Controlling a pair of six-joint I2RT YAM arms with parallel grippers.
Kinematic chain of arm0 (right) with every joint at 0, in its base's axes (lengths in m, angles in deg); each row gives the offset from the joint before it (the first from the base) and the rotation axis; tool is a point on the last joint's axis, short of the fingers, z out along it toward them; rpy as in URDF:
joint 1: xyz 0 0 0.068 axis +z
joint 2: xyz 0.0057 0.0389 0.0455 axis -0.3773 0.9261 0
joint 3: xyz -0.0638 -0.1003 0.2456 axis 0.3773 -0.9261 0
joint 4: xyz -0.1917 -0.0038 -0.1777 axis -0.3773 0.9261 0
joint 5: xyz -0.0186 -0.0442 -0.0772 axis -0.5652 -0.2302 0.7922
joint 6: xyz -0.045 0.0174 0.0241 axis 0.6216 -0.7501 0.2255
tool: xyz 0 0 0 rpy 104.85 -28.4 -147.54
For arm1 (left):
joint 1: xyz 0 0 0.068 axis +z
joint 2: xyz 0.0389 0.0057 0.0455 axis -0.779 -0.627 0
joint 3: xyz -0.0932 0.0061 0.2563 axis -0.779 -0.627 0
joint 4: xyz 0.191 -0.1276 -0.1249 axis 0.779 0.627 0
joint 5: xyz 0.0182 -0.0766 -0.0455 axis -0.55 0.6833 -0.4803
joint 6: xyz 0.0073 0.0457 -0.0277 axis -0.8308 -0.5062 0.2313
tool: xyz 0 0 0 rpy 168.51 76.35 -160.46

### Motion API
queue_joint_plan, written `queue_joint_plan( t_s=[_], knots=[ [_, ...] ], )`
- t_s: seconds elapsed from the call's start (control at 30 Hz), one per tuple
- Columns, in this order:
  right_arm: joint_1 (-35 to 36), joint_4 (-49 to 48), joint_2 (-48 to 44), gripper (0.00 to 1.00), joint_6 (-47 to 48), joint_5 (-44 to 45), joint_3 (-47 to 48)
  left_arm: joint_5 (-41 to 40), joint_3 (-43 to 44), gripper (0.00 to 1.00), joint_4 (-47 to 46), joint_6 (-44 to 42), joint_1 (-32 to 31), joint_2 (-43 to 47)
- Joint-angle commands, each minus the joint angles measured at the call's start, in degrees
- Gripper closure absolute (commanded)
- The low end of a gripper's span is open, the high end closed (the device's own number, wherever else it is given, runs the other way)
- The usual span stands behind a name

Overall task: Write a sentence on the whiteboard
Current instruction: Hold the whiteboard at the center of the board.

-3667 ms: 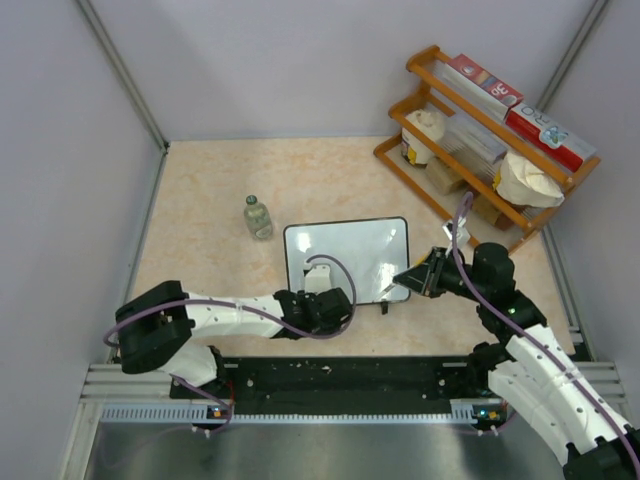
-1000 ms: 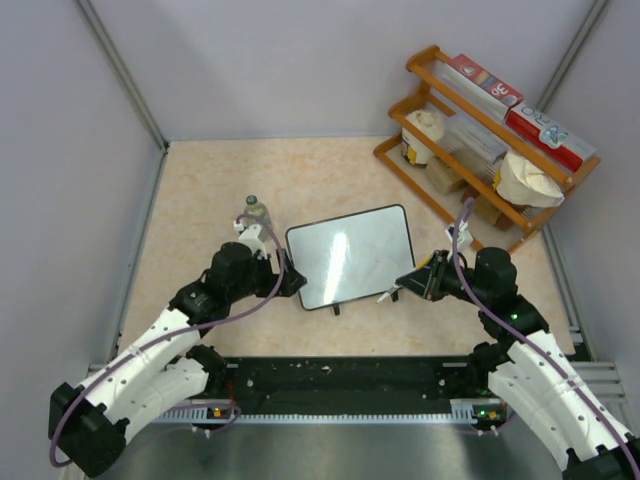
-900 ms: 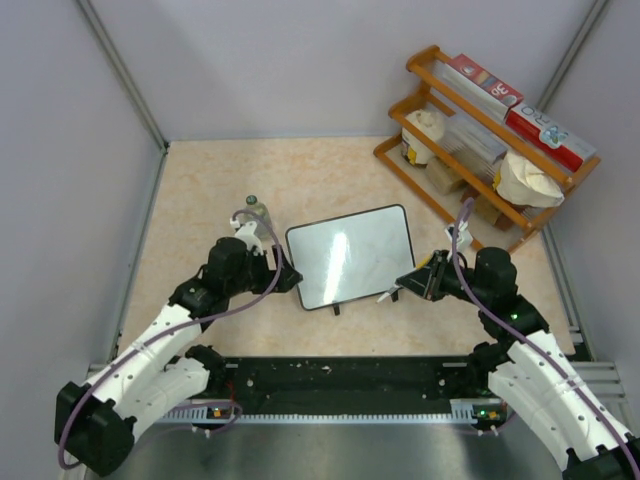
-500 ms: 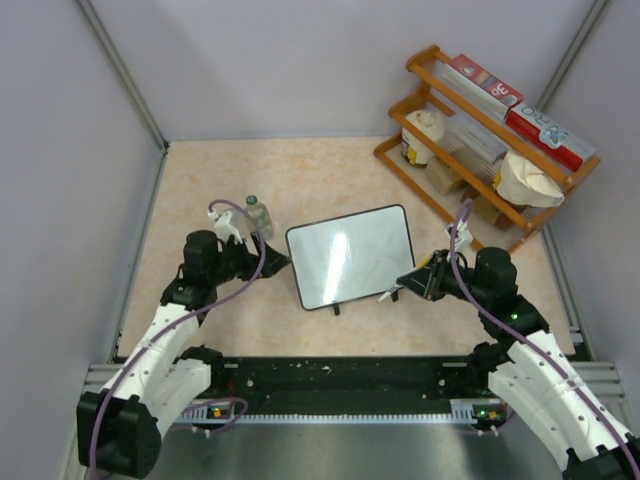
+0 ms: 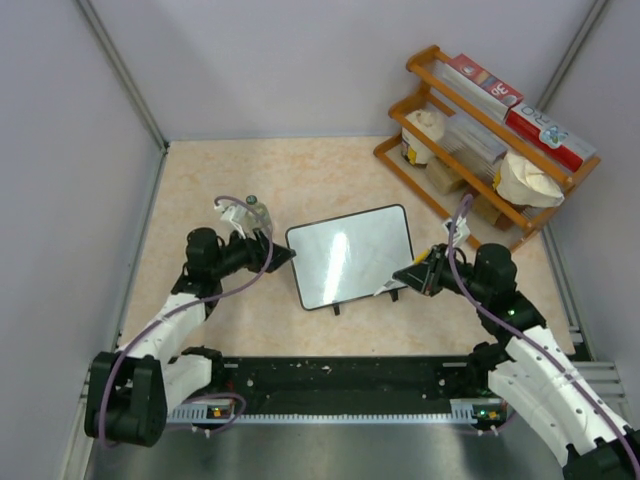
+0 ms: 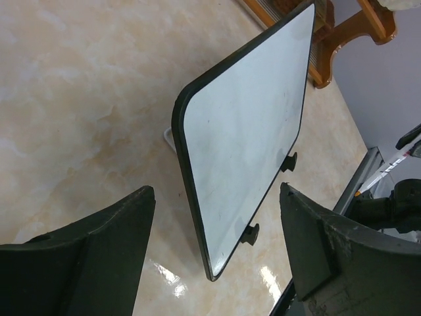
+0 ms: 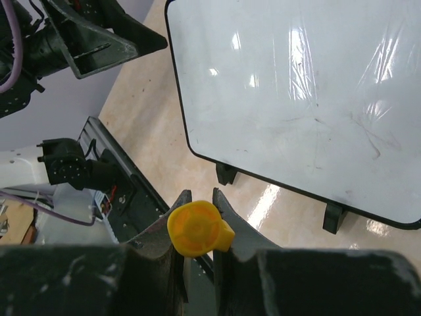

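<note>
1. The whiteboard (image 5: 350, 255) lies near the middle of the table (image 5: 200, 190), turned askew, between the two arms.
2. Its face shows broad glare and a few faint grey traces. They are too thin to read as letters.
3. Two small black feet (image 7: 225, 173) stick out along the board's near edge. In the right wrist view the board's far corners are cut off by the frame.
4. The left gripper (image 5: 283, 256) sits just beside the board's left edge with its jaws wide apart and nothing between them. Whether it touches the frame cannot be told.
5. In the left wrist view only the inner faces of the left fingers (image 6: 99, 250) show; their bases are cut off at the frame's bottom.
6. The right gripper (image 5: 403, 278) is clamped on a marker (image 7: 197, 228), seen end-on as a yellow cap. Its tip is hidden in that view.
7. From above, a pale sliver pokes out toward the board's near right edge. Contact with the board cannot be made out.
8. A small bottle (image 5: 258, 212) stands behind the left arm, partly covered by its cable.
9. A wooden rack (image 5: 425, 62) at the far right holds boxes and bags.
</note>
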Motion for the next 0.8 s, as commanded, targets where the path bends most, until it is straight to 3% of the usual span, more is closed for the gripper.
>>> queue_joint_plan(
  t_s=[0.0,0.2,0.47,0.77],
  knots=[
    [-0.56,-6.27,0.74,1.00,-0.27,-1.94,3.55,4.79,1.10,0.21,-7.93,-2.67,1.13,-4.19],
    [-0.48,-7.94,2.50,1.00,-0.01,-2.56,4.17,4.09,1.90,0.21,-4.76,-4.60,1.48,-5.00],
    [-0.56,-10.14,5.75,1.00,0.87,-3.00,5.13,0.75,0.66,0.12,-2.12,-5.92,1.57,-1.48],
    [-0.48,-9.88,8.30,1.00,1.48,-3.88,6.71,-0.13,0.40,0.06,-6.32,-3.56,1.57,-2.96]
  ],
)
